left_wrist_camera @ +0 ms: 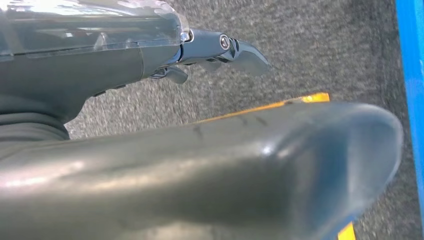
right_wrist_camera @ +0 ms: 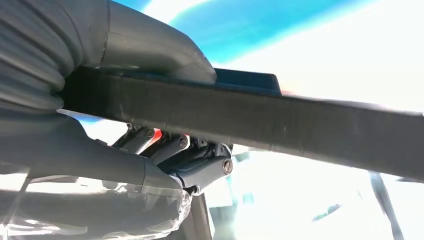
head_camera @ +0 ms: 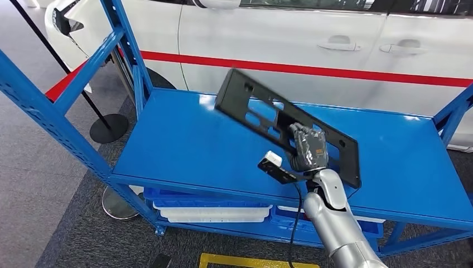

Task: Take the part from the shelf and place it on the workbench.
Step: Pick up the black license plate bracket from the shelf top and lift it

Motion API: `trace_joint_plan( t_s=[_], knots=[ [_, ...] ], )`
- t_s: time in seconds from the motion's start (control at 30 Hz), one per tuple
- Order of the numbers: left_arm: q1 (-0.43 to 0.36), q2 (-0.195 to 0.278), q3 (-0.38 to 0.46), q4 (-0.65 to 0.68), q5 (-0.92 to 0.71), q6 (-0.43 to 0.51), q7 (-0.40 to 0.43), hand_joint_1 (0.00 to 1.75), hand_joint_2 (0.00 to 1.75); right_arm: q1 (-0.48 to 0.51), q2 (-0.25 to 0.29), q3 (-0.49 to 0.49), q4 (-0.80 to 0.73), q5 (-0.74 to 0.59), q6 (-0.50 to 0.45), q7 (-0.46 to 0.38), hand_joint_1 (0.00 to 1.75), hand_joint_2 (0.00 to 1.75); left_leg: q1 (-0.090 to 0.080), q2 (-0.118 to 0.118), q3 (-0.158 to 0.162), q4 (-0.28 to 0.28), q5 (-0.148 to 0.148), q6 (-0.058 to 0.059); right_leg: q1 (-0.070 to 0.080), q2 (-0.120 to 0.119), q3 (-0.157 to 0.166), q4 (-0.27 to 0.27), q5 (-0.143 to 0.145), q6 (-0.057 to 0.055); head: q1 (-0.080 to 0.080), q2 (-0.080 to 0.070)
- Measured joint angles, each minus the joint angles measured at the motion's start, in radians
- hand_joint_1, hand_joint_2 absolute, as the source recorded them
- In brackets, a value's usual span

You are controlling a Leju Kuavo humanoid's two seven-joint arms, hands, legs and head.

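The right hand holds the part, a flat black plastic panel with rectangular cut-outs, shaped like a licence-plate bracket. The hand grips it along the lower long edge, near the panel's right half. The panel is lifted off the shelf and tilted, its far end pointing toward ten o'clock and its near end toward four o'clock, over the middle of the blue top deck.

In the right wrist view the panel's dark edge runs between the thick grey thumb on one face and the darker fingers curled against the other, so the hold is a firm pinch across the panel's thickness. The silver right arm comes in from five o'clock, with a small black and white camera module at the wrist, at nine o'clock from the hand.

The left hand hangs over grey carpet beside the shelf's blue front edge and a strip of yellow floor tape. Its thumb lies straight and a dark finger stretches out apart from it, with nothing between them.

On the lower deck, at six o'clock from the panel, lie white and blue trays. Behind the shelf, at twelve o'clock, stands a white car with a red stripe along its doors. At nine o'clock a black stanchion base sits on the floor.
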Motion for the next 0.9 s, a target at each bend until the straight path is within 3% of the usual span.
trace_joint_plan(
  t_s=[0.1,0.13,0.17,0.2,0.27,0.33,0.4,0.5,0.57,0.63,0.67,0.7,0.73,0.83,0.9],
  knots=[
    [-0.001,0.001,0.001,0.000,0.000,0.006,0.003,0.00,0.00,0.055,-0.003,-0.024,-0.213,-0.079,0.052,0.010,1.75,1.75,0.001,0.000,-0.002,-0.003,0.002,0.011,-0.006,0.000,-0.082,0.179,-0.095,0.014,0.000,0.000],
    [-0.001,0.001,0.001,0.000,0.000,0.007,0.004,0.00,0.00,0.075,-0.004,-0.028,-0.255,-0.078,0.058,0.012,1.75,1.75,0.001,-0.001,-0.004,-0.002,0.003,0.011,-0.008,0.000,-0.112,0.238,-0.115,0.016,0.000,0.000],
    [0.000,0.001,0.001,0.000,-0.001,0.007,0.004,0.00,0.00,0.094,-0.005,-0.031,-0.288,-0.077,0.059,0.011,1.75,1.75,0.000,-0.002,-0.005,-0.001,0.003,0.012,-0.008,0.000,-0.126,0.264,-0.116,0.017,0.000,0.000],
    [0.001,0.001,0.001,0.000,-0.001,0.007,0.004,0.00,0.00,0.109,-0.007,-0.033,-0.315,-0.080,0.056,0.006,1.75,1.75,0.000,-0.003,-0.005,0.000,0.003,0.011,-0.009,0.000,-0.120,0.251,-0.097,0.015,0.000,0.000],
    [0.001,0.001,0.001,0.000,-0.001,0.007,0.004,0.00,0.00,0.131,-0.011,-0.036,-0.370,-0.109,0.033,-0.025,1.75,1.75,0.000,-0.004,-0.005,0.002,0.001,0.009,-0.008,0.000,-0.058,0.123,-0.025,0.008,0.000,0.000],
    [-0.001,0.001,0.002,0.000,0.000,0.007,0.003,0.00,0.00,0.147,-0.019,-0.037,-0.459,-0.173,0.005,-0.063,1.75,1.75,-0.005,-0.004,-0.009,0.005,0.000,0.003,-0.004,0.000,-0.005,0.004,0.017,-0.001,0.000,0.000],
    [-0.001,0.001,0.003,0.000,0.002,0.007,0.001,0.00,0.00,0.160,-0.041,-0.039,-0.585,-0.248,0.006,-0.076,1.75,1.75,-0.008,-0.004,-0.013,0.006,0.000,-0.006,0.001,0.000,0.004,-0.025,0.018,-0.007,0.000,0.000],
    [0.002,0.003,0.009,0.000,0.004,0.012,-0.004,0.00,0.00,0.170,-0.102,-0.048,-0.758,-0.403,0.028,-0.102,1.75,1.75,-0.010,-0.004,-0.014,0.014,-0.012,-0.020,-0.007,-0.003,0.010,-0.036,0.022,-0.021,0.000,0.000],
    [0.002,0.005,0.016,0.000,0.003,0.027,-0.007,0.00,0.00,0.184,-0.153,-0.057,-0.840,-0.537,0.034,-0.160,1.75,1.75,-0.009,-0.002,-0.043,0.091,-0.062,-0.025,-0.012,-0.006,0.017,-0.043,0.024,-0.029,0.000,0.000],
    [0.004,0.007,0.020,0.000,0.003,0.045,-0.008,0.00,0.00,0.224,-0.209,-0.073,-0.916,-0.687,0.038,-0.252,1.75,1.75,-0.007,-0.002,-0.102,0.228,-0.125,-0.028,-0.010,-0.008,0.020,-0.043,0.022,-0.032,0.000,0.000],
    [0.005,0.007,0.023,0.000,0.004,0.053,-0.011,0.00,0.00,0.256,-0.233,-0.083,-0.949,-0.751,0.040,-0.299,1.75,1.75,-0.006,-0.002,-0.125,0.277,-0.139,-0.029,-0.009,-0.009,0.021,-0.042,0.020,-0.033,0.000,0.000],
    [0.007,0.008,0.025,0.000,0.006,0.060,-0.015,0.00,0.00,0.292,-0.256,-0.097,-0.984,-0.812,0.044,-0.346,1.75,1.75,-0.006,-0.002,-0.132,0.291,-0.134,-0.030,-0.008,-0.009,0.023,-0.042,0.018,-0.033,0.000,0.000],
    [0.008,0.009,0.027,0.000,0.011,0.068,-0.021,0.00,0.00,0.333,-0.274,-0.112,-1.019,-0.864,0.053,-0.384,1.75,1.75,-0.006,-0.002,-0.119,0.262,-0.109,-0.028,-0.008,-0.009,0.026,-0.041,0.015,-0.031,0.000,0.000],
    [0.009,0.012,0.040,0.000,0.024,0.089,-0.035,0.00,0.00,0.452,-0.306,-0.176,-1.129,-0.993,0.113,-0.446,1.75,1.75,-0.008,-0.003,-0.023,0.065,-0.021,-0.015,-0.005,-0.006,0.034,-0.034,0.005,-0.023,0.000,0.000],
    [0.009,0.015,0.049,0.000,0.031,0.094,-0.040,0.00,0.00,0.514,-0.309,-0.230,-1.195,-1.053,0.188,-0.453,1.75,1.75,-0.012,-0.004,0.003,0.011,-0.016,-0.007,-0.004,-0.004,0.032,-0.030,0.002,-0.013,0.000,0.000]
  ],
)
